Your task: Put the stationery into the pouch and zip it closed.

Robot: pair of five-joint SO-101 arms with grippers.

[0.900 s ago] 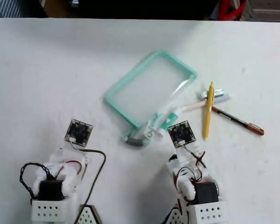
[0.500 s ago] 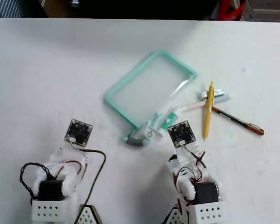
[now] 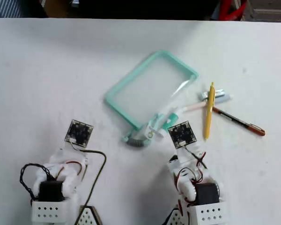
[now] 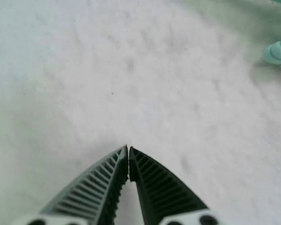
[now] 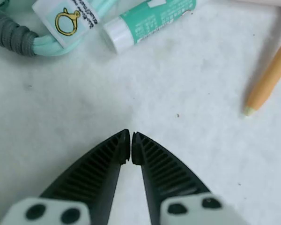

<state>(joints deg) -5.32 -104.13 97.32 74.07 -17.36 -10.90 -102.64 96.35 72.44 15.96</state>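
Both arms are parked at the near edge of the surface [image 3: 47, 56], with no item loaded yet. The left jaws are pressed together and empty, over bare surface. The right jaws are likewise together and empty, with their tips aimed at the bare patch between the mint tube [image 5: 150, 18] and the yellow pen [image 3: 209, 112]. The pouch [image 3: 150, 89] is clear with mint trim and lies flat and slantwise about mid-surface, with nothing visible inside. Its grey-wrapped zip pull [image 3: 136, 139] trails toward the near edge, between the two arms. The stationery is heaped just beside the pouch, on the side toward the surface's right edge. There the yellow pen crosses a brown pen [image 3: 239, 123], with a small white item [image 3: 218, 96] at the heap's far end. Judgement: the heap sits on the right arm's side so that arm can load, and the pull lies where the left arm could steady the pouch and zip. Cannot tell whether the pouch mouth is open.
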